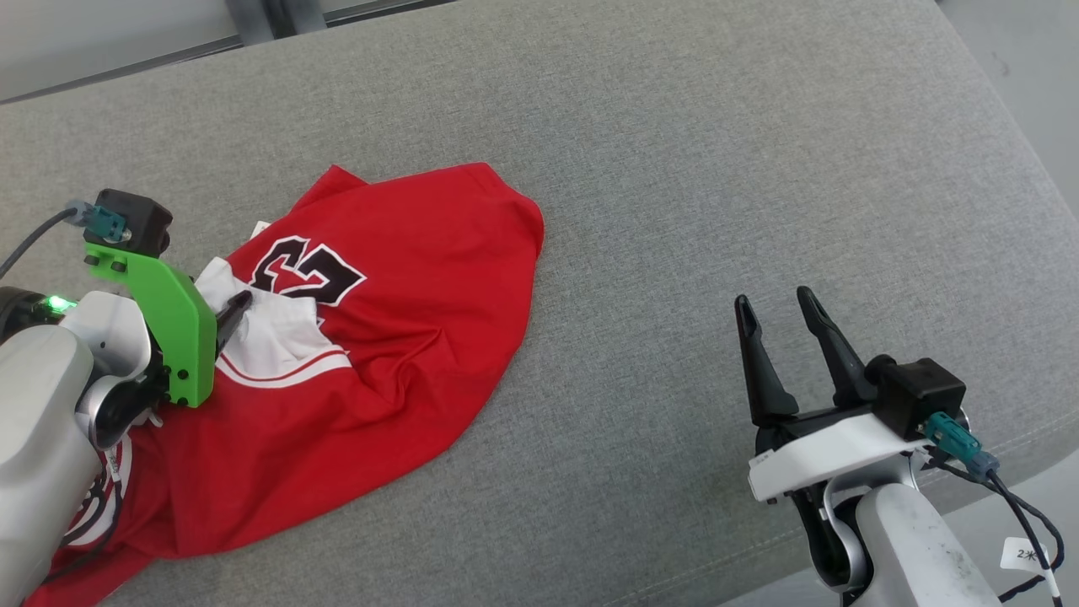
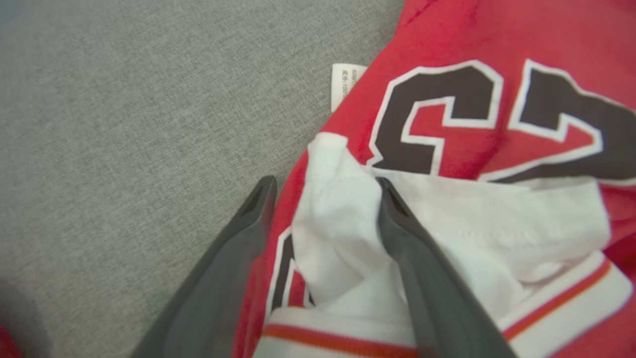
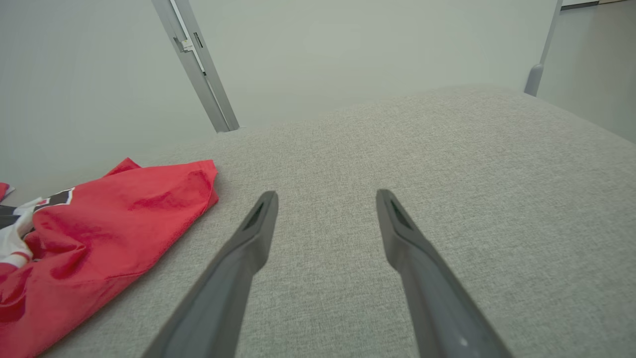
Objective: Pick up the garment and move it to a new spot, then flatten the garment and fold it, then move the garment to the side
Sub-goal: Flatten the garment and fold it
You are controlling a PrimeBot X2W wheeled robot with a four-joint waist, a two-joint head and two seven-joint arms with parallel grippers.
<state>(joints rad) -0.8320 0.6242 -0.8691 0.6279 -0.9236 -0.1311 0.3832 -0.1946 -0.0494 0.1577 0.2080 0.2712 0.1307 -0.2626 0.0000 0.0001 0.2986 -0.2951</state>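
1 garment (image 1: pixel 405 337) crumpled, L hand (image 2: pixel 325 186) spread astride its white fold (image 2: pixel 338 233)

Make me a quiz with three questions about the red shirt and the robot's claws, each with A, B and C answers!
1. Where is the left claw?
A) over the white fold of the shirt
B) on the floor
C) against a wall

2. What colour is most of the shirt?
A) blue
B) red
C) green

3. How is the right claw?
A) open, holding nothing
B) shut on the shirt
C) shut on a cable

Answers:
1 A: the left wrist view shows it straddling the white fold.
2 B: nearly all its cloth is red.
3 A: it is spread wide above the bare grey cushion.
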